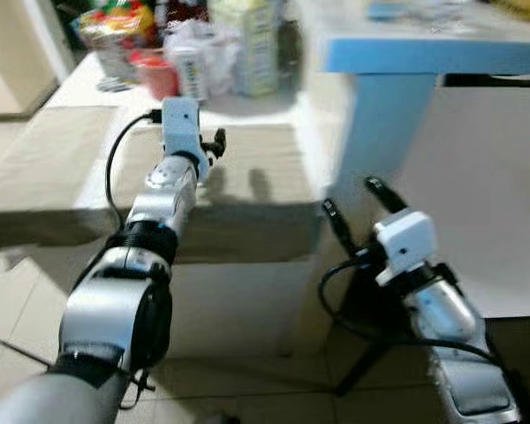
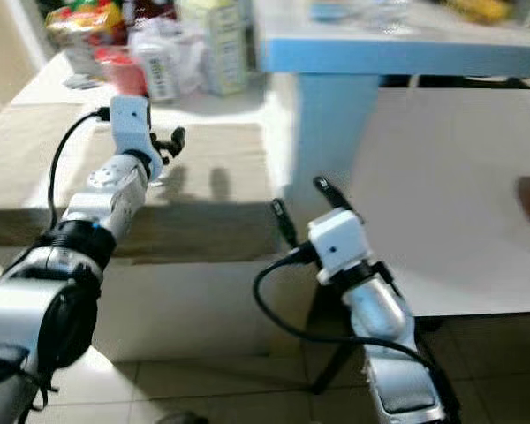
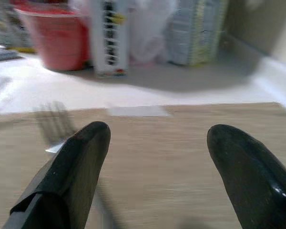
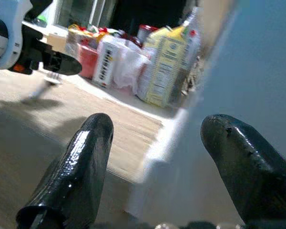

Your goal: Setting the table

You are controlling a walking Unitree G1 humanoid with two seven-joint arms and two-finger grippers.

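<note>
Nearest to you, the right gripper (image 1: 350,196) hangs low in front of the counter's near edge, beside the blue table (image 1: 424,55) and its leg. Its fingers are spread wide and hold nothing, so it looks parked rather than working. Further out, the left gripper (image 1: 216,146) reaches over the beige mat (image 1: 256,168) toward the mat's far edge. Its fingers (image 3: 81,157) are wide apart too, with part of the fork's handle showing between them, by the left finger. The fork (image 3: 55,124) lies flat on the mat just beside that gripper, blurred, its tines toward the far clutter. You are probably either lining up to pick it up or have just set it down; I cannot tell which. Beyond the mat, along the counter's far edge, stand a red cup (image 3: 57,43), a white box (image 3: 108,38), a plastic bag (image 3: 145,28) and a carton (image 3: 195,31), crowded close together. Mind them if you push the arm forward; the table leg hems in your right side.
</note>
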